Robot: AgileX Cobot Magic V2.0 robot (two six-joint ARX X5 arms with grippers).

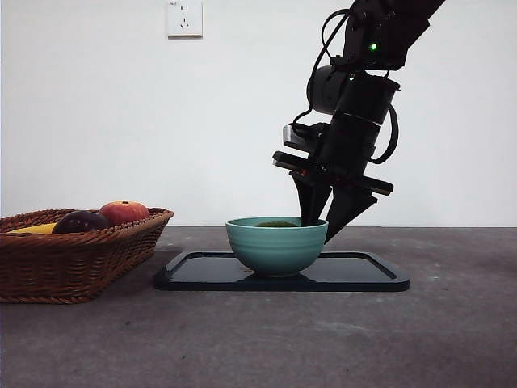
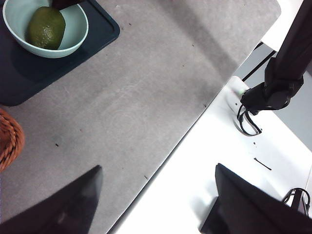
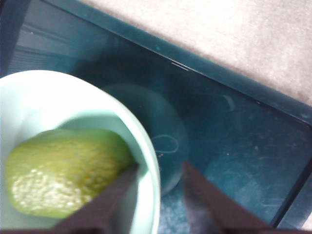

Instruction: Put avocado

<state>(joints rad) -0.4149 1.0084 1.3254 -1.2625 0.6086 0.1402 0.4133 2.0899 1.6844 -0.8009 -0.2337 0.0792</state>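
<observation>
The avocado, dull green and rounded, lies inside the teal bowl; only its top shows over the rim in the front view. The bowl stands on a dark tray. My right gripper is open and empty at the bowl's right rim, with one jaw inside the bowl beside the avocado and the other outside, as the right wrist view shows. My left gripper is open and empty, waiting high over the table's edge; from there I see the avocado in the bowl.
A wicker basket stands at the left with a red fruit, a dark purple fruit and a yellow fruit. Grey table surface lies between basket and tray. A wall outlet is behind.
</observation>
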